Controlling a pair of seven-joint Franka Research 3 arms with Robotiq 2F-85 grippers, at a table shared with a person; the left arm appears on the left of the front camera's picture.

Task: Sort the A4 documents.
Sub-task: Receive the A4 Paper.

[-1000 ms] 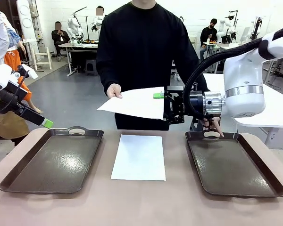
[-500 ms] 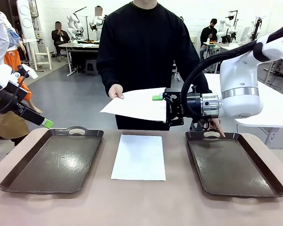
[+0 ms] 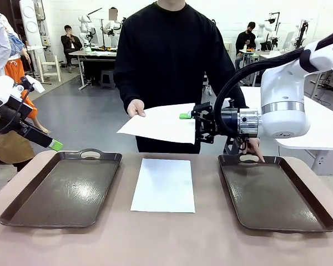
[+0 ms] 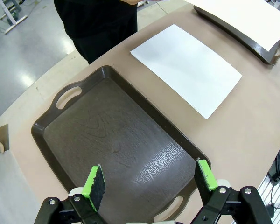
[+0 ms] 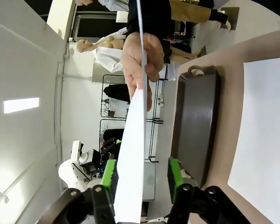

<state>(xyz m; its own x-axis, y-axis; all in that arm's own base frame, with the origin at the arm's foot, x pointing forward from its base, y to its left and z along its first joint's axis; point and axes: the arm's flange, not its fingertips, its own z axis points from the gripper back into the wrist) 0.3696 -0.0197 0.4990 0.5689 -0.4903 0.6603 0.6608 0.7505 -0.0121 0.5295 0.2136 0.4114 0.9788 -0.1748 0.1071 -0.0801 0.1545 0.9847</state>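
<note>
A person across the table holds out a white A4 document [image 3: 158, 123] in one hand [image 3: 135, 107], level above the table. My right gripper [image 3: 195, 126] reaches in from the right, its jaws on either side of that sheet's right edge. In the right wrist view the sheet [image 5: 135, 135] runs edge-on between the green pads [image 5: 174, 176]; one pad is close against it, and the other stands apart. A second A4 document [image 3: 164, 184] lies flat on the table between the two trays. My left gripper [image 4: 151, 179] hovers open above the left tray [image 4: 42, 135], holding nothing.
Two dark brown handled trays sit on the tan table, one at the left [image 3: 22, 194] and one at the right [image 3: 316, 202]. The person's other hand [image 3: 254, 148] rests at the right tray's far handle. People and other tables stand farther back.
My right gripper's jaws have narrowed around the edge of the held sheet. The sheet and the person's hand have stayed almost where they were. The left arm has not moved.
</note>
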